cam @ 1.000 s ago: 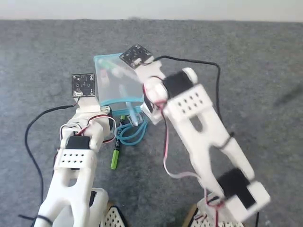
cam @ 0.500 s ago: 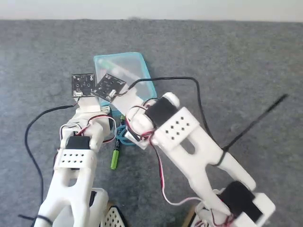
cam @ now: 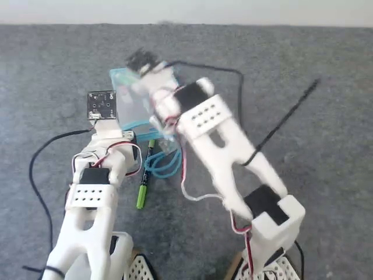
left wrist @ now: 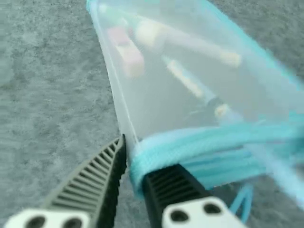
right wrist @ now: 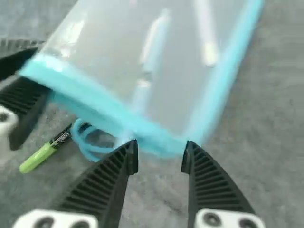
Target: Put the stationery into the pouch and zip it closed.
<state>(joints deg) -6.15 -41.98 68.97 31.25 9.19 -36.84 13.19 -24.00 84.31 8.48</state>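
Observation:
A translucent pouch (cam: 135,96) with teal edging lies between the arms and holds several items, among them a pink eraser (left wrist: 127,51) and a pen (left wrist: 189,81). My left gripper (left wrist: 135,159) is shut on the pouch's teal near corner (left wrist: 156,149); in the high view it (cam: 129,136) sits at the pouch's near left. My right gripper (right wrist: 160,144) stands open, with the teal zip edge (right wrist: 99,102) just past its fingertips, and hangs over the pouch's near edge (cam: 160,129). A green pen (cam: 142,188) lies on the carpet outside the pouch (right wrist: 142,61).
A teal cord (cam: 164,166) loops on the grey carpet beside the green pen (right wrist: 39,157). Black cables trail from both arms. Open carpet lies to the right and at the back.
The right arm swung left over the pouch, then stretched farther out along it; the pouch shifted slightly. The left arm stayed put, still holding the corner.

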